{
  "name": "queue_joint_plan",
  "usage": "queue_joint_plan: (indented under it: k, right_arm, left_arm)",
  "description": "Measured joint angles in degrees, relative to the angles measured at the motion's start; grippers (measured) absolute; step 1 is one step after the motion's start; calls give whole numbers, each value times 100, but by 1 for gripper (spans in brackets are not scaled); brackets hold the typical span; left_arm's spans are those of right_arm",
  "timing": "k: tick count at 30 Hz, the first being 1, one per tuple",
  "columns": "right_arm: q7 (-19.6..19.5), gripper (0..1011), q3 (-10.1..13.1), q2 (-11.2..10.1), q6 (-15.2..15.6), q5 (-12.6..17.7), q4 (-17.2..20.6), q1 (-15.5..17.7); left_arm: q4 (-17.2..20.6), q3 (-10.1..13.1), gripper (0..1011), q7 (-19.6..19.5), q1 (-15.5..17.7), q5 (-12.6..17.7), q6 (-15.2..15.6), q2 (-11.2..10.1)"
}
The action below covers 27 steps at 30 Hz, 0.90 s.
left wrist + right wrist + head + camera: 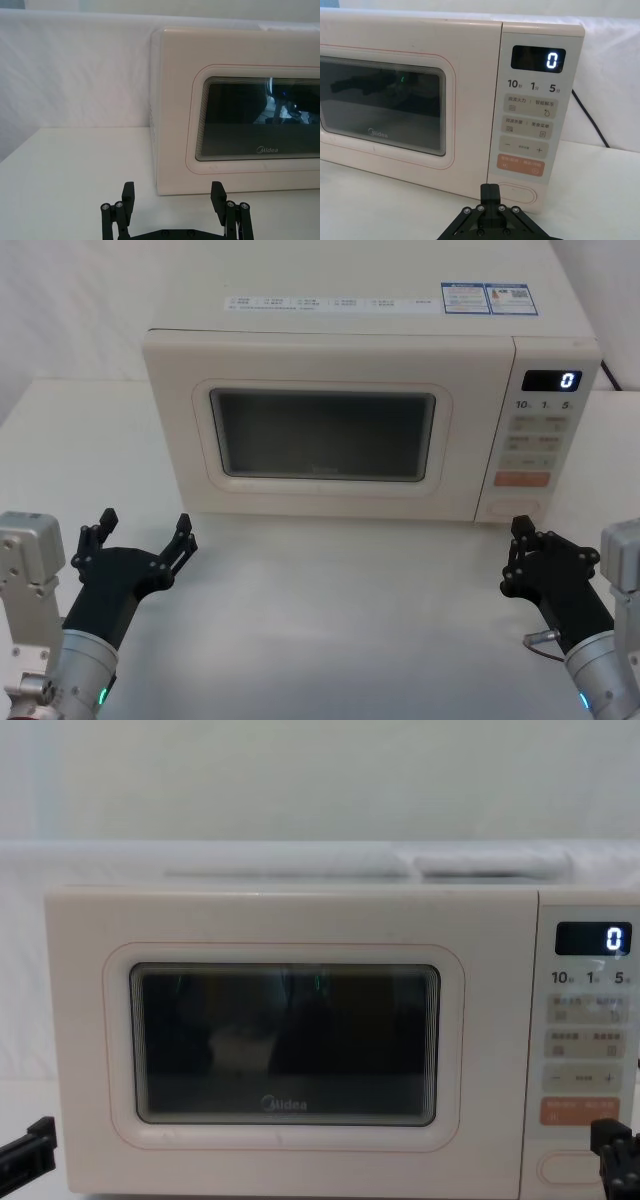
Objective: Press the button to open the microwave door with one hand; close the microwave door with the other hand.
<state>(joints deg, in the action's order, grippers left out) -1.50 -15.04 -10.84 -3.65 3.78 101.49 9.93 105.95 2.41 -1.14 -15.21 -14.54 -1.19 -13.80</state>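
The cream microwave stands at the back of the white table, its display showing "0". The microwave door is closed flush. The button sits at the bottom of the keypad strip, under the orange key. My right gripper is shut, empty, and hovers just in front of the button, a little short of it. My left gripper is open and empty, low in front of the door's left side.
A black power cable runs from behind the microwave's right side. White table surface lies between the two grippers. A white wall stands behind the microwave.
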Motion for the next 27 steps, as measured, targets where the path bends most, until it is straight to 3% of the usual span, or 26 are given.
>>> queue_joint_plan:
  k: [15, 27]
  right_arm:
    - [212, 0, 171, 148, 39, -116, -94, -30]
    - [500, 0, 330, 360, 177, -123, -656, -353]
  left_arm:
    - [0, 0, 1001, 0, 0, 0, 0, 0]
    - [0, 0, 1001, 0, 0, 0, 0, 0]
